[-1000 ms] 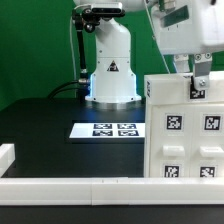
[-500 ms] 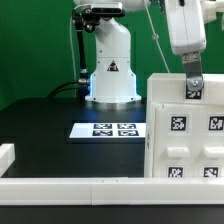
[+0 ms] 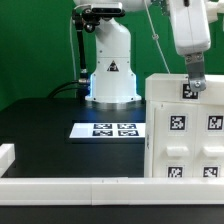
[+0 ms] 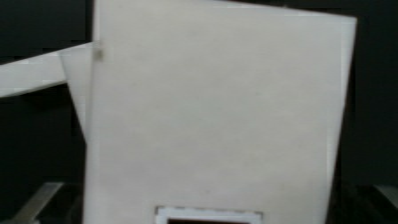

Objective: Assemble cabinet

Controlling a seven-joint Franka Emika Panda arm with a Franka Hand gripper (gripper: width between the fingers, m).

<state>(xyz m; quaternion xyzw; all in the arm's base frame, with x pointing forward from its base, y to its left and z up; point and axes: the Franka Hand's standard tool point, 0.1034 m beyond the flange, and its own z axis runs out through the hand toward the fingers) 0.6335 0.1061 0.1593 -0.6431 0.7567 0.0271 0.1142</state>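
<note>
The cabinet (image 3: 185,140) is a big white boxy block with several black-and-white tags, standing at the exterior view's right. My gripper (image 3: 192,82) hangs straight down over its top edge. Its dark fingers (image 3: 193,68) close on a small white tagged cabinet part (image 3: 189,91) that sits at the cabinet's upper edge. In the wrist view this white part (image 4: 205,120) fills nearly the whole picture, with a tag's edge at its near end. The fingers themselves are almost hidden there.
The marker board (image 3: 105,129) lies flat on the black table left of the cabinet. The arm's white base (image 3: 110,65) stands behind it. Low white border rails (image 3: 70,186) run along the front, with a short one (image 3: 5,155) at the left.
The gripper has moved a little, and the tagged part has moved with it. The cabinet has stayed in place.
</note>
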